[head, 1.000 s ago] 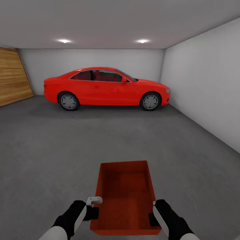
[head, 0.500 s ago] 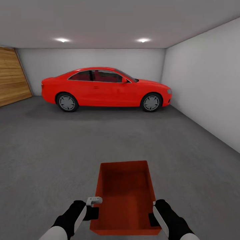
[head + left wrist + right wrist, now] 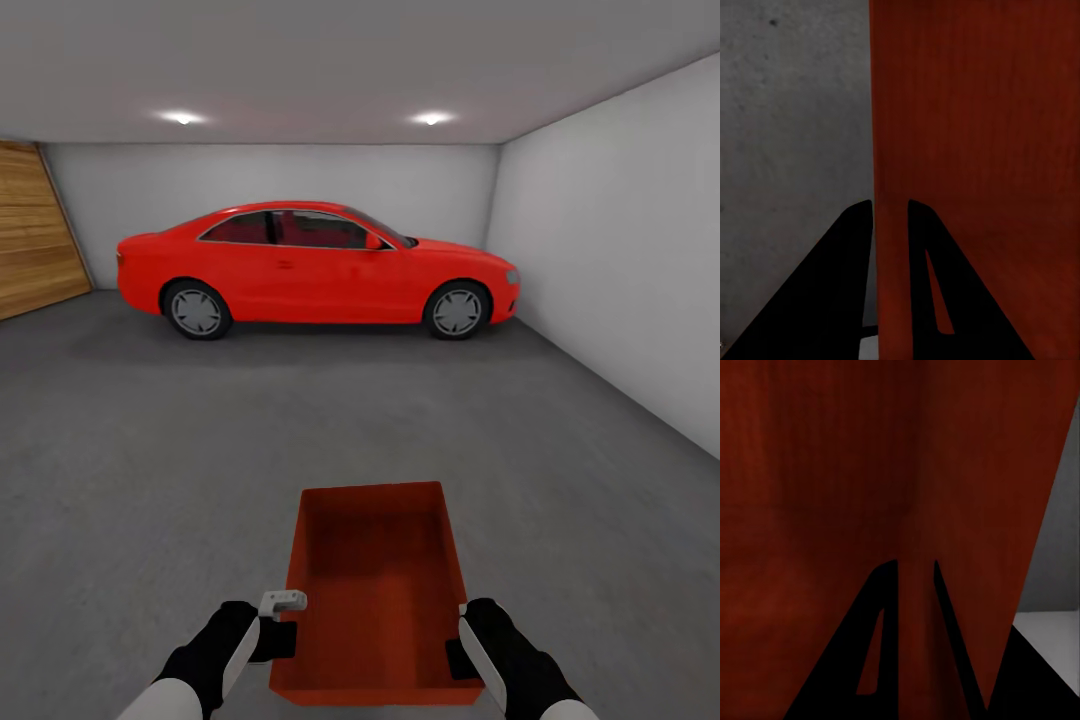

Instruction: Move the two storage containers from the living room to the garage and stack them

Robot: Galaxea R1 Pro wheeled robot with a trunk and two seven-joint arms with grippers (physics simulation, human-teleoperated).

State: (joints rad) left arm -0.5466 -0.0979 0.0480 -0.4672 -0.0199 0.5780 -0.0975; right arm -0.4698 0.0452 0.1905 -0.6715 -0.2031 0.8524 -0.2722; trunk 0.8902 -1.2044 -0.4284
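Red-orange plastic took up the lower middle of the head view, where one lidless storage container was carried between the two arms above the floor, its open top facing up and its inside bare. Its near end showed whole just above the bottom edge of the head view, and the underside could not be seen, so nothing showed whether it touched the concrete. The left gripper was clamped over the container's left wall, one dark finger outside and one inside, the thin wall pinched between them; the right gripper held the right wall in the same manner. Both arms were cut off at the lower edge of the head view. The floor was dark grey, rough, speckled concrete, running back to pale grey-white walls at the far end and on the right. A red car stood side-on along the back wall, well apart from the container. A wood-plank panel stood at the left edge, partly out of view, and two ceiling lights glowed overhead.
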